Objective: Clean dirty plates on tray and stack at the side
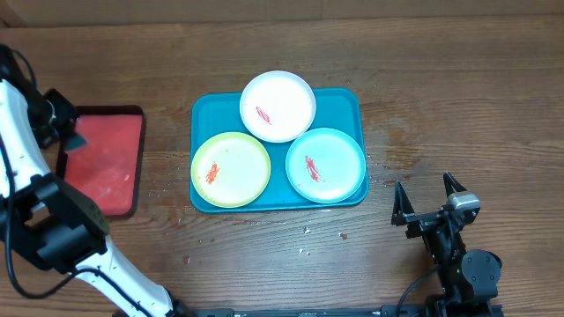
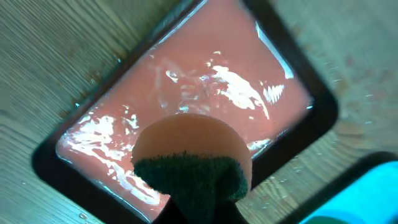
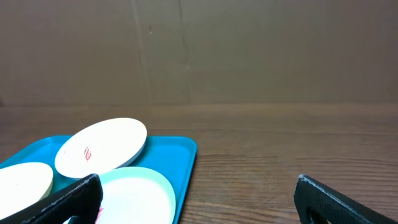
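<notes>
All three plates are sitting in the tray (image 1: 348, 99) - the white plate (image 1: 278, 106) is hanging over the far rim, and the green plate (image 1: 231, 169) and aqua plate (image 1: 325, 165) are lying side by side on the nearer half. Each one is wearing a red smear. The tray is lying off to the left of the right gripper (image 1: 423, 185) and a bit ahead of its jaws, not touching them. Those jaws are standing wide open with nothing between them, well above the table (image 1: 458, 88). The left gripper (image 2: 199, 208) is clamping a sponge (image 2: 189, 146) - orange with a dark green scrub side - with the jaws squeezed right in on it. Just beyond those jaws the red tray (image 1: 110, 163) is glistening wet, and the tray with the plates is lying well off to their right.
</notes>
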{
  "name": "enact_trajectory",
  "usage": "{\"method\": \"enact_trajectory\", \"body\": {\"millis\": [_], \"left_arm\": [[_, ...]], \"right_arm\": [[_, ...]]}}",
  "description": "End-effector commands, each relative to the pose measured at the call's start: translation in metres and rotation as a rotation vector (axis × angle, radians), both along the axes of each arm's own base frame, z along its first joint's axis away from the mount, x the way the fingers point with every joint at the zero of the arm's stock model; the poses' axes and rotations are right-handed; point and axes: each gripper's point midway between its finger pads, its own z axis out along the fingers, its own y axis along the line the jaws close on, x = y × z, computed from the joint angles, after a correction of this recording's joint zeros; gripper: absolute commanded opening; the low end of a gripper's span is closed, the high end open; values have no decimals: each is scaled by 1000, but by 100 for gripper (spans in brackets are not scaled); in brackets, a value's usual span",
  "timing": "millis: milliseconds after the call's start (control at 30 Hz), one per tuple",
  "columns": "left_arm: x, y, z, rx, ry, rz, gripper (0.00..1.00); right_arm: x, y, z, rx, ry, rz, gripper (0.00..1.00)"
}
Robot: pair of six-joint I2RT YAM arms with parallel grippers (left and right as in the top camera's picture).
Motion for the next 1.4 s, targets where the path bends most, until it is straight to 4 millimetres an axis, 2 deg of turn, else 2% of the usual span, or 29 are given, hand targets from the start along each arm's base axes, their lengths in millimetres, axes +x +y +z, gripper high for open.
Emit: {"method": "enact_trajectory", "body": {"millis": [0, 100, 167, 233, 267, 333, 400, 600, 700, 733, 800, 867, 1033, 1100, 1133, 1200, 1367], "left_arm": [[1, 4, 13, 32, -36, 11, 4], [1, 5, -30, 18, -4, 13, 4], [3, 5, -67, 5, 3, 10, 4], [1, -5, -88, -45, 11, -12, 4], [1, -11, -92, -80, 5, -35, 4], [6, -15, -85, -103, -29, -78, 4], [12, -13, -65, -98, -70, -113, 4], [27, -3, 36, 45, -242, -178, 4], [30, -7, 74, 116, -324, -212, 4], [30, -9, 81, 131, -338, -224, 4], [31, -11, 81, 143, -332, -247, 4], [29, -8, 63, 159, -282, -240, 4], [34, -4, -20, 111, -233, -226, 4], [35, -9, -37, 42, -257, -225, 4], [38, -13, -38, -18, -296, -228, 5], [46, -19, -28, -118, -406, -239, 4], [55, -22, 29, -399, -740, -258, 4]], "right_arm": [[0, -3, -2, 0, -5, -16, 100], [0, -3, -2, 0, -5, -16, 100], [0, -3, -2, 0, -5, -15, 100], [0, -3, -2, 0, -5, -16, 100], [0, -3, -2, 0, -5, -16, 100], [0, -3, -2, 0, -5, -16, 100], [0, -3, -2, 0, -5, -15, 100], [0, -3, -2, 0, -5, -16, 100], [0, -3, -2, 0, -5, -16, 100], [0, -3, -2, 0, -5, -16, 100], [0, -3, -2, 0, -5, -16, 100], [0, -3, -2, 0, -5, -16, 100], [0, -3, -2, 0, -5, -16, 100], [0, -3, -2, 0, -5, -16, 100], [0, -3, -2, 0, -5, -16, 100], [0, -3, -2, 0, -5, -16, 100], [0, -3, -2, 0, -5, -16, 100]]}}
